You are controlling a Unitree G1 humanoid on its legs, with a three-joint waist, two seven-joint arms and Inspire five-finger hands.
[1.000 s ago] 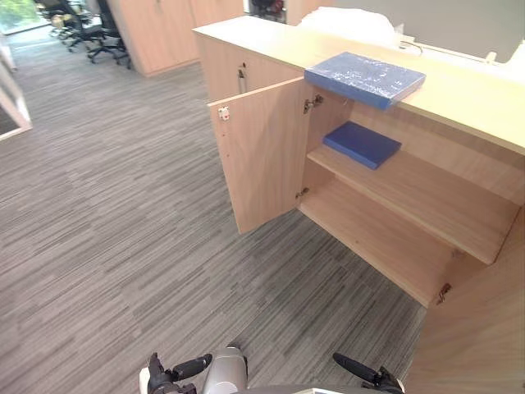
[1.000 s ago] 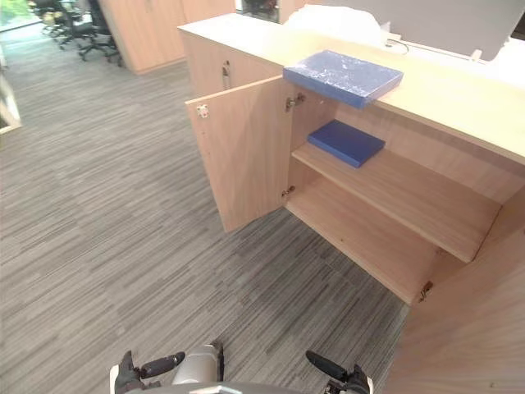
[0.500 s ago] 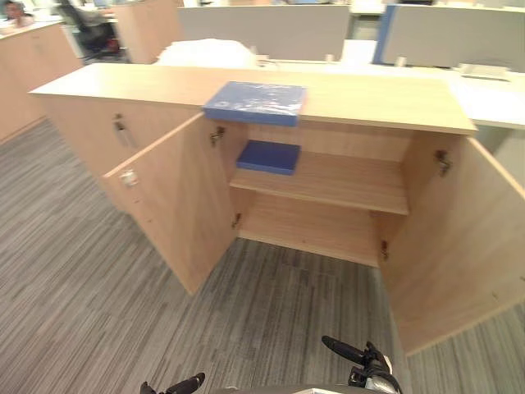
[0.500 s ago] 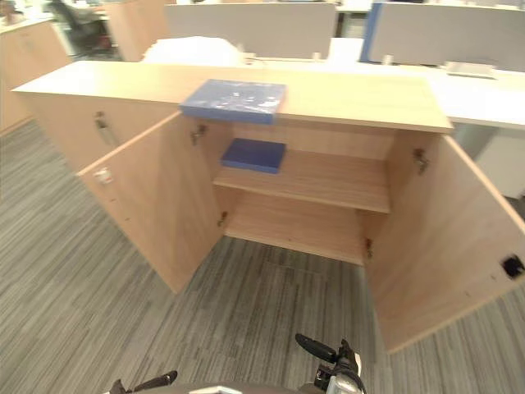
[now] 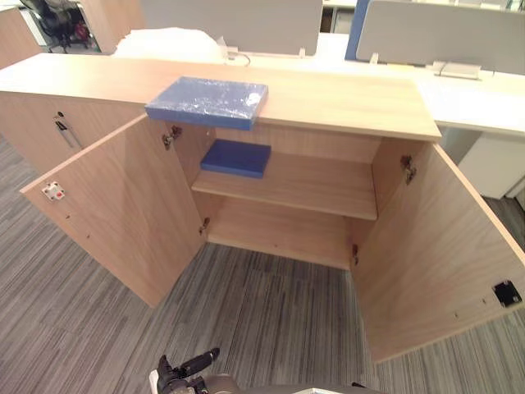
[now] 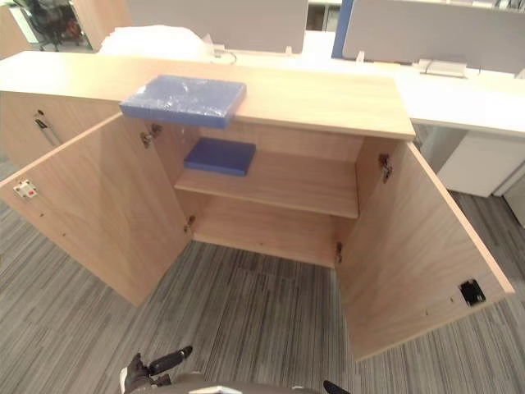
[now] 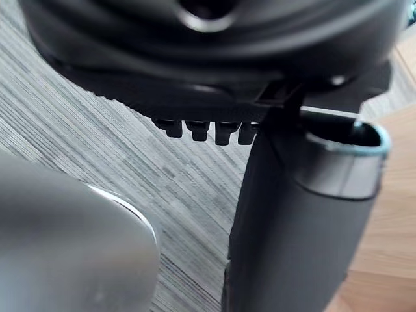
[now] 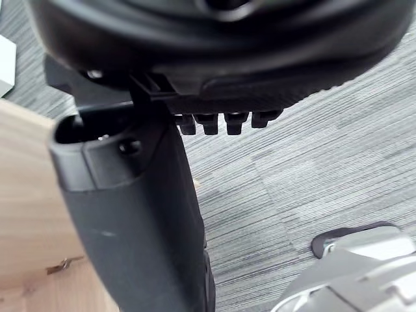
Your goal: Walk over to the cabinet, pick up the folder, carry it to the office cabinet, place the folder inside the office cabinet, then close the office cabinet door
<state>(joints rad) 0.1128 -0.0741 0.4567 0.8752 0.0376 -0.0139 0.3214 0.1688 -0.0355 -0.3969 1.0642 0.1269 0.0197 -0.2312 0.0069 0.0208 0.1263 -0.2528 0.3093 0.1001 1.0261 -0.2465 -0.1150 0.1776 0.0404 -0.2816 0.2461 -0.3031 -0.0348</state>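
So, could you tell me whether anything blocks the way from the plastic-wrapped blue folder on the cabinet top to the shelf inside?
Nothing visible does: the wooden left door and right door stand open; a darker blue folder occupies the shelf's left end.

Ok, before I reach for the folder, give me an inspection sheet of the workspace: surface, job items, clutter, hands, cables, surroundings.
Surface: light wood cabinet top, mostly bare; grey carpet in front.
Job's things: blue folder in clear wrap lies flat at the top's front edge, above the left door; that and the right door stand open.
Clutter: second folder at the left end of the shelf; white bundle at the top's back left.
Hands: left hand and right hand low, open, holding nothing.
Cables: thin dark cable beside the bundle.
Surroundings: grey dividers, white desk behind.
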